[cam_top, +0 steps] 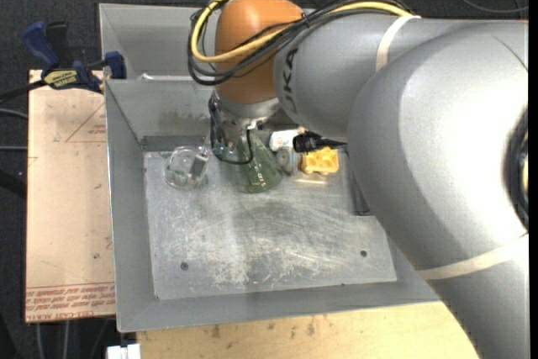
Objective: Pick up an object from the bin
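The arm's thick grey link [445, 147] bulks closest, reaching in from the right and ending in an orange-capped wrist [252, 42] low over the bin's [126, 206] far end. Beneath it the fingers [229, 143] are shadowed by the wrist, so I cannot tell how far apart they stand. A translucent green piece [262, 172], perhaps a small bottle, lies just below and right of them, its long axis running away from them toward the bin's near right. A clear cup [185, 166] sits just left; a yellow lump [320, 161] lies farther right.
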